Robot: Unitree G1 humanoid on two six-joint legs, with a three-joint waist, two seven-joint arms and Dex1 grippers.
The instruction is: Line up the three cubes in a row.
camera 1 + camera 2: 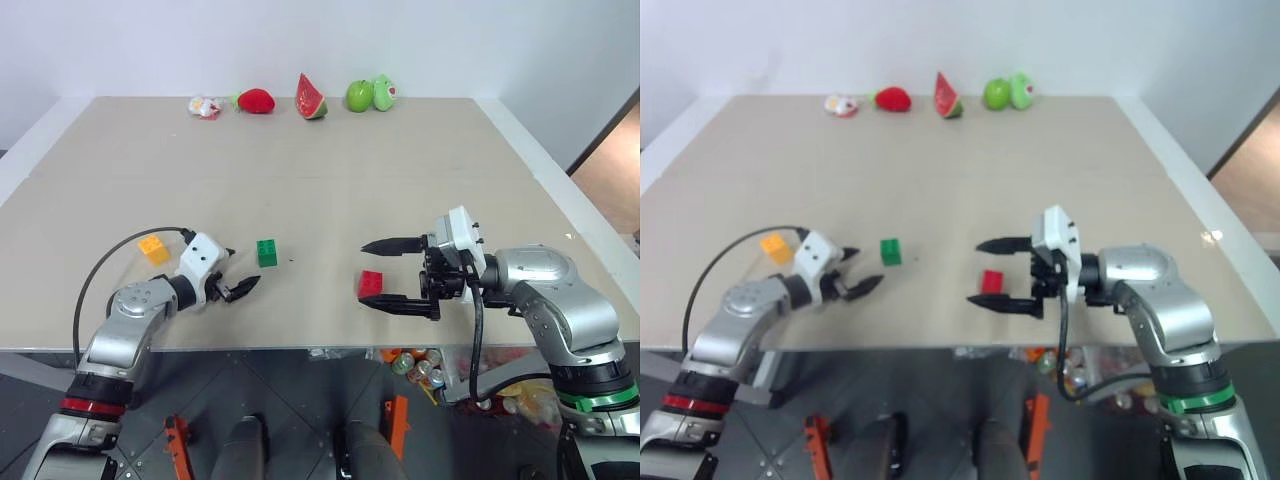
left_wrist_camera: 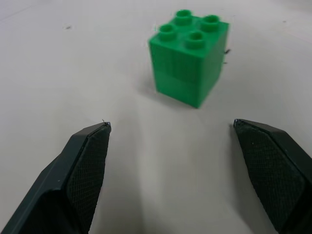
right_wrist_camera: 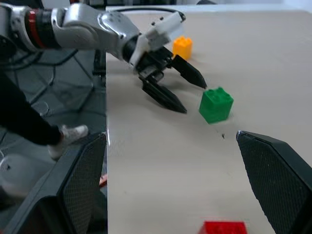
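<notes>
Black fingers [image 2: 87, 165] of your left gripper [image 1: 236, 286] stand spread and empty, the green cube [image 2: 190, 56] just ahead of them and a little toward the right finger, not yet between. Steer slightly that way so the cube sits centred, push on until the pads flank its flat sides, then close squarely below the studs. Your right gripper [image 1: 397, 272] hangs open too, holding nothing, the red cube [image 1: 371, 283] beside its lower finger; whether that finger touches it is hard to tell. The yellow cube [image 1: 153, 248] lies to the left of your left wrist, not masked by the cable. The red cube is cut off at the right wrist view's edge.
</notes>
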